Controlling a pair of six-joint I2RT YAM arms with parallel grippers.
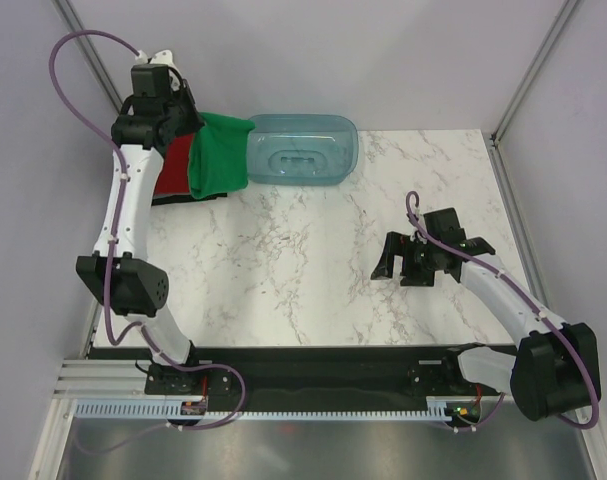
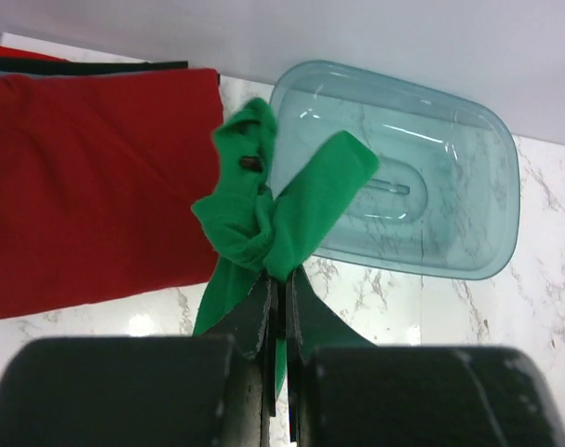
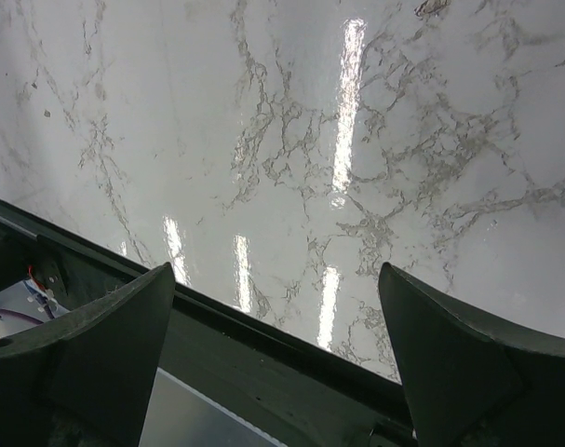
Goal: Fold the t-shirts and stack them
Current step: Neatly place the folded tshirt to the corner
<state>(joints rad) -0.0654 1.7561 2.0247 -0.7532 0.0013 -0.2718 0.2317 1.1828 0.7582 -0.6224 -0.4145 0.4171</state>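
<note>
**Workcell status: green t-shirt in left jaws, beside the stack**

Surface: a white marble-pattern table (image 1: 303, 280) enclosed by plain grey walls, with both arm bases at its near edge.

Container: a translucent teal plastic tub (image 2: 422, 177) lies ahead of the left jaws and to their right. The marble veining shows through its plastic. A moulded oval recess sits at its centre. No cloth rests in it. One fold of the green cloth overlaps its near-left corner in the left wrist view.

Left gripper (image 2: 280, 307): the jaws are pressed almost together, with a thin strip of the bright green t-shirt (image 2: 287, 219) pinched between them. The rest of the cloth is bunched in a knot-like wad directly ahead of the fingertips.

Stack: a red t-shirt (image 2: 87, 177), folded flat, lies ahead of the left jaws and to their left. The edge of a black t-shirt (image 2: 124, 66) shows at its far side. In the top view the green cloth hangs between the red square and the tub.

Right gripper (image 3: 277, 275): the jaws are spread wide. Only bare marble and the table's near edge lie between the fingers, and nothing is gripped. It is well apart from the shirts and the tub.
</note>
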